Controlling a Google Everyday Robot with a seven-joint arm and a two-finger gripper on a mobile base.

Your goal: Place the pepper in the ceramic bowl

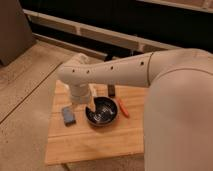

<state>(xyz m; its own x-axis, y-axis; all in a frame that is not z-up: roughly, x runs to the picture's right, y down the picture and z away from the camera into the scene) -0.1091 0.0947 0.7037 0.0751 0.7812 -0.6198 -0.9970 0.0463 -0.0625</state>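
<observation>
The pepper point(123, 107) is small, slim and red-orange. It lies on the wooden table point(100, 142) just right of the ceramic bowl point(102, 112), close to its rim. The bowl is round and glossy black with pale streaks inside, and nothing shows in it. My gripper point(91, 103) hangs from the white arm point(115, 72) at the bowl's left rim, to the left of the pepper and apart from it. The arm covers the gripper's upper part.
A small dark block point(111, 90) stands behind the bowl. A blue-grey flat object point(68, 115) lies left of the bowl. The table's front edge runs near the bottom of the view. Speckled floor lies to the left, and a dark wall with rails is behind.
</observation>
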